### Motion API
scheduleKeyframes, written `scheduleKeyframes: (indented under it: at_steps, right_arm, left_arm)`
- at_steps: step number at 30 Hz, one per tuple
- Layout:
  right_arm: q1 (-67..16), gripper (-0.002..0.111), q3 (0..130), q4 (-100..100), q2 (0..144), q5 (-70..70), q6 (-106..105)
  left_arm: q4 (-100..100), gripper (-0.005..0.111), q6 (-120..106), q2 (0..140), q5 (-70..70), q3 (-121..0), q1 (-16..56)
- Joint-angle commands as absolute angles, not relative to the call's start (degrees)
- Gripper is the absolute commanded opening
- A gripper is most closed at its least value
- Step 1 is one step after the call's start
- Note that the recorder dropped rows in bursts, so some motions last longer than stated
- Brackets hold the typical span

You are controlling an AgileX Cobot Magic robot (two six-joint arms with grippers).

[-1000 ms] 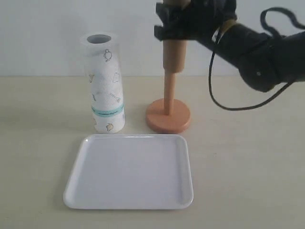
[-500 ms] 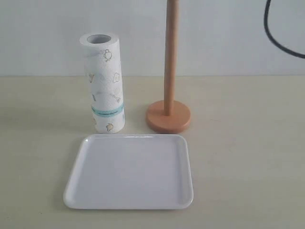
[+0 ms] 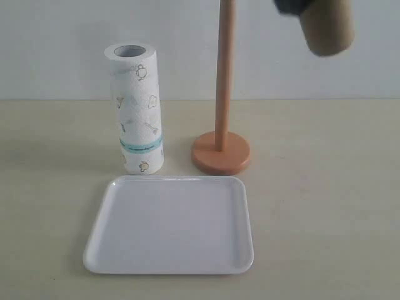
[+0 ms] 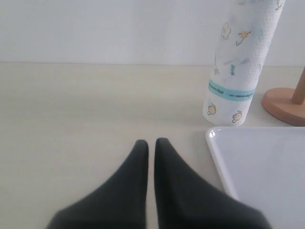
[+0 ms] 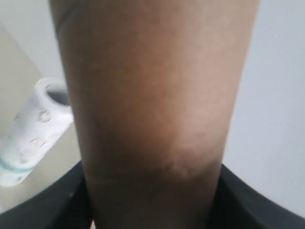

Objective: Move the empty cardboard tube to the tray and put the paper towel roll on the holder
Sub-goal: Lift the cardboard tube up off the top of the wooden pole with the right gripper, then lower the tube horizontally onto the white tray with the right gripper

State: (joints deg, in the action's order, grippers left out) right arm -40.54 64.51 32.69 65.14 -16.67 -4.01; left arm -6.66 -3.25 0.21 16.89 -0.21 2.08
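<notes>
Lifted off the holder since a second ago, the cardboard tube hangs high at right, clamped in the right end effector, the left end effector pinched empty beside the tray; light, stiff but crushable, it probably wants a gentle mid-length grip.

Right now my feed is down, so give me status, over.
Left gripper shut, low by the tray. Right gripper shut on tube, high, apart from holder. Tray bare, roll standing behind it; nothing in the way.
</notes>
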Motion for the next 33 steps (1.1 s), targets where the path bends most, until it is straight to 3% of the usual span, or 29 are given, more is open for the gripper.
scheduleKeyframes:
  at_steps: [1, 10, 19, 33]
  right_arm:
    - [-47.3, 0.003, 64.7, 33.0, 68.7, -27.0, -7.1]
    - [-53.2, 0.003, 64.7, 34.2, 85.8, -31.3, -9.9]
    - [-53.2, 0.003, 68.8, 35.3, 102.8, -29.0, -9.4]
    - [-53.2, 0.001, 75.1, 30.8, 111.6, -31.4, -11.8]
  left_arm:
    - [-6.5, 0.004, -3.5, 0.0, 16.9, 0.0, 1.9]
    - [-6.5, 0.004, -3.5, 0.0, 16.9, 0.0, 1.9]
    - [-6.5, 0.004, -3.5, 0.0, 16.9, 0.0, 1.9]
    - [-6.5, 0.004, -3.5, 0.0, 16.9, 0.0, 1.9]
